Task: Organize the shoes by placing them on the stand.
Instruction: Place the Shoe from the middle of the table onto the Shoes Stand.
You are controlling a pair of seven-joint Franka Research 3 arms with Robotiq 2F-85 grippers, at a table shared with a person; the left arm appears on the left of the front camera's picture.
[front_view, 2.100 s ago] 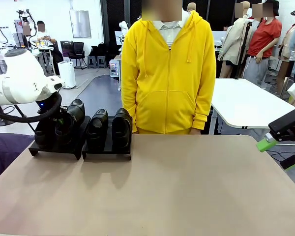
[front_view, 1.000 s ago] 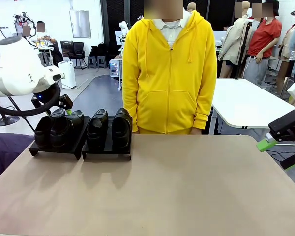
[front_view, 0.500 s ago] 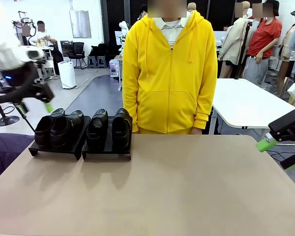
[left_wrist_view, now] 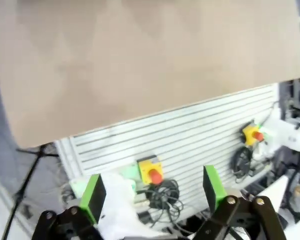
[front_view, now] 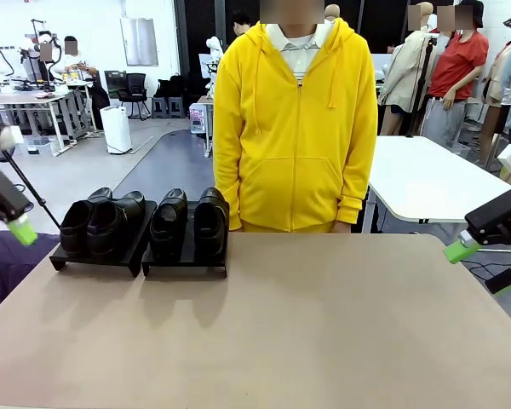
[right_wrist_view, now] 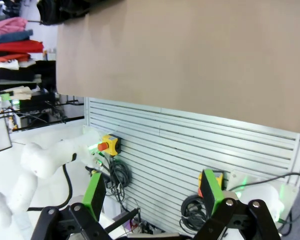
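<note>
four shoes (front_view: 145,223), glossy black leather slip-ons with rounded toes and low heels, sit in two pairs on two low black stands (front_view: 184,262) at the far left of the tan table (front_view: 307,332), toes pointing toward the far side. the left pair leans a little to the left; the right pair stands straight, the two stands touching side by side. no brand or writing can be read on them. a person in a yellow zip hoodie (front_view: 294,128) stands just behind the table's far edge. the left gripper (front_view: 11,217) hangs off the table's left edge, fingers spread and empty. the right gripper (front_view: 481,268) hovers off the right edge, fingers also spread, holding nothing.
</note>
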